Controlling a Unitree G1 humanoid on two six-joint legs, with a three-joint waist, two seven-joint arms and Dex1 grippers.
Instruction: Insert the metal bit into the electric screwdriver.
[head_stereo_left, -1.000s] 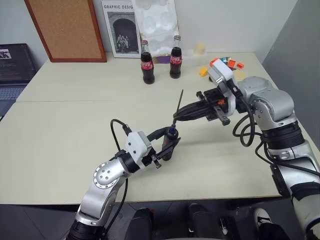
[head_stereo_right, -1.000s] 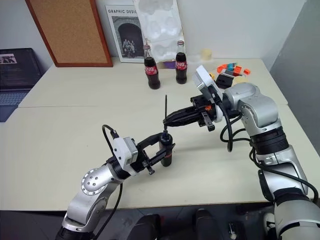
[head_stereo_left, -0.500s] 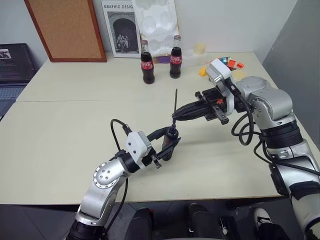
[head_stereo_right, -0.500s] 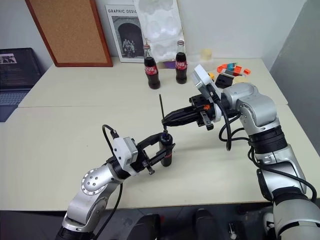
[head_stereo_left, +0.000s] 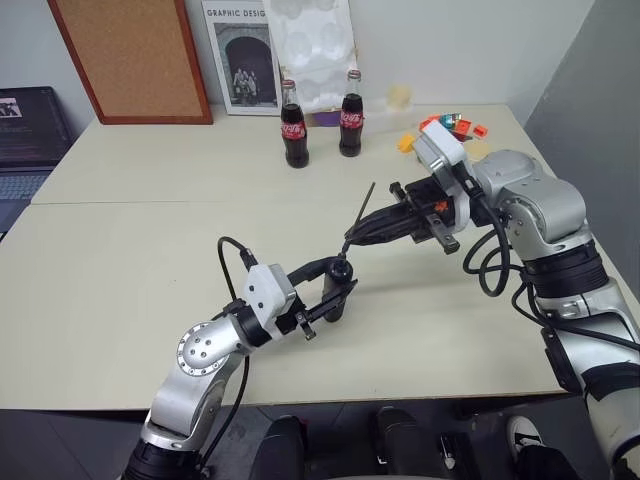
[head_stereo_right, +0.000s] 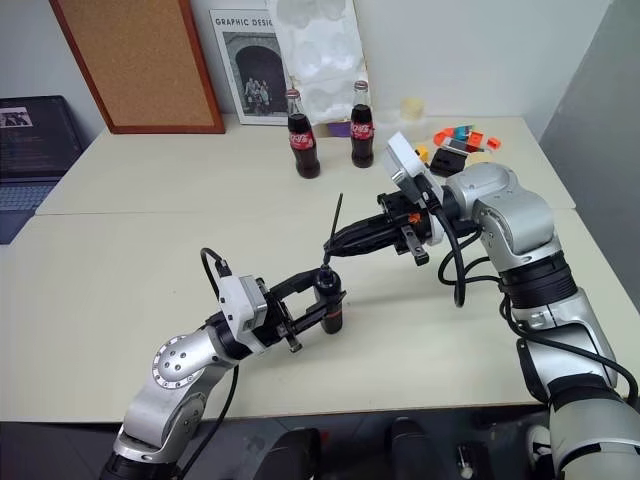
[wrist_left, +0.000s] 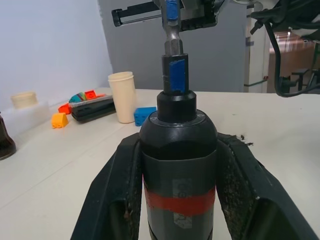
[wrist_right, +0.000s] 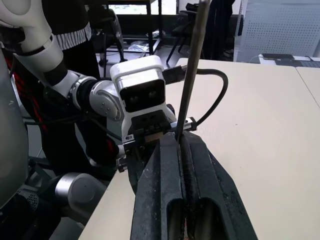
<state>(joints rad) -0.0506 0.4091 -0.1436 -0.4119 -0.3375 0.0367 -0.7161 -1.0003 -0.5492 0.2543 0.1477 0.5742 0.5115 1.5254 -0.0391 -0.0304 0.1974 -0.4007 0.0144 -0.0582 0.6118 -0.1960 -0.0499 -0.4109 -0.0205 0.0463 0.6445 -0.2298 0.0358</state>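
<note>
Your left gripper (head_stereo_left: 338, 290) has its fingers clamped on the electric screwdriver (wrist_left: 177, 165), holding it upright well above the table (head_stereo_left: 130, 230), red band between the pads and tip pointing up. Your right gripper (head_stereo_left: 352, 237) sits right above it with its fingers pinched on the metal bit (head_stereo_left: 364, 207), which slants up and away from the fingertips. The bit's lower end sits in the mouth of the screwdriver's tip, close to lined up with it.
</note>
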